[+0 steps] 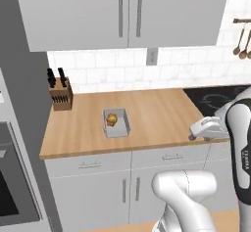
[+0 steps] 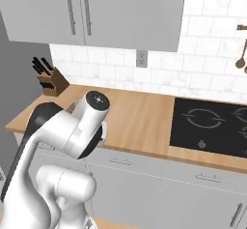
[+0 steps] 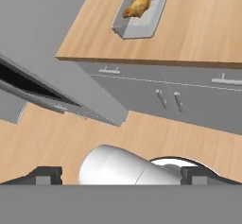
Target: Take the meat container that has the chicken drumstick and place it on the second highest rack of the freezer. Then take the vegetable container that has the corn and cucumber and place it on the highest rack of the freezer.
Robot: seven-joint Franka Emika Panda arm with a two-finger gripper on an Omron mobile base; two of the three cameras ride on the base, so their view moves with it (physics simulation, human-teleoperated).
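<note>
Presumably rigid and light, the meat container (image 1: 116, 124) with the chicken drumstick (image 1: 112, 120) sits on the wooden counter (image 1: 162, 116), near the knife block (image 1: 60, 93). Gripper (image 3: 122, 175) spread wide, empty, well apart from it. Thin raised rim: likeliest hold.

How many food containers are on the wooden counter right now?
1: a grey container holding the chicken drumstick, mid-counter, right of the knife block. Others may sit outside the views.
</note>
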